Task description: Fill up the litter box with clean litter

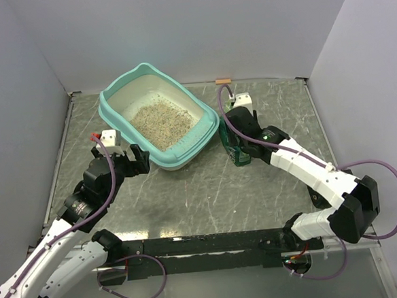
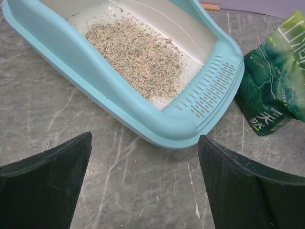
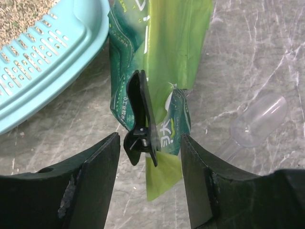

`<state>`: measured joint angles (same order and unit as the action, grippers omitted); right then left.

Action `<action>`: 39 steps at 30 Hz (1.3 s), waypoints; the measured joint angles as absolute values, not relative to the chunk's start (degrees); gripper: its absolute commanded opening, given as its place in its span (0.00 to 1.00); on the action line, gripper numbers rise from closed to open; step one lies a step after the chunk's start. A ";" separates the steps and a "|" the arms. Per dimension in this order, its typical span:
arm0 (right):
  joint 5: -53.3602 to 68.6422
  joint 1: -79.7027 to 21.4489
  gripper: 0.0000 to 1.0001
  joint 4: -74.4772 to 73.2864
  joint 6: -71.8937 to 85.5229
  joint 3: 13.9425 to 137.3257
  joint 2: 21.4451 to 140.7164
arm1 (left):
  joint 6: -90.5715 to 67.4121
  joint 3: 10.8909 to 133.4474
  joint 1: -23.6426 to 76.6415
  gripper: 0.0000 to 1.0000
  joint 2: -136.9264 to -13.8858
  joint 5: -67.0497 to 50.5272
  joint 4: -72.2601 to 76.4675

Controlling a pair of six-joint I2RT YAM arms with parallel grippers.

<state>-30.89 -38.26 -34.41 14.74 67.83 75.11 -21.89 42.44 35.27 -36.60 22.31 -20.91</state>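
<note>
Litter box [image 1: 159, 152] diag., raised end far-left

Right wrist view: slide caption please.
Open right gripper straddling the black clip on a green pouch, beside litter box and clear scoop.

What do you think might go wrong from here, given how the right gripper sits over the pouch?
1. The open right gripper straddles the black clip on the green pouch; closing here may pinch the clip rather than the bag, giving a weak hold.
2. The pouch stands close beside the litter box; swinging it could bump the rim and scatter the litter.
3. The clear scoop lies near one finger and may be shoved.
</note>
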 measured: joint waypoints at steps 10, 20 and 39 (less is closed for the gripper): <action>-34.94 -40.10 0.00 -35.35 15.73 67.81 76.20 | -21.85 42.44 35.27 0.97 -36.60 22.11 -20.91; -38.96 -42.87 0.00 -37.78 16.49 67.81 74.87 | -21.76 42.44 35.27 0.97 -36.60 21.74 -20.91; -32.62 -52.34 0.00 -55.55 19.68 66.96 59.51 | -21.69 42.44 35.27 0.97 -36.67 20.88 -20.91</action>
<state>-32.62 -52.34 -55.55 19.68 66.96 59.51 -21.69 42.44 35.27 -36.67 20.88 -20.91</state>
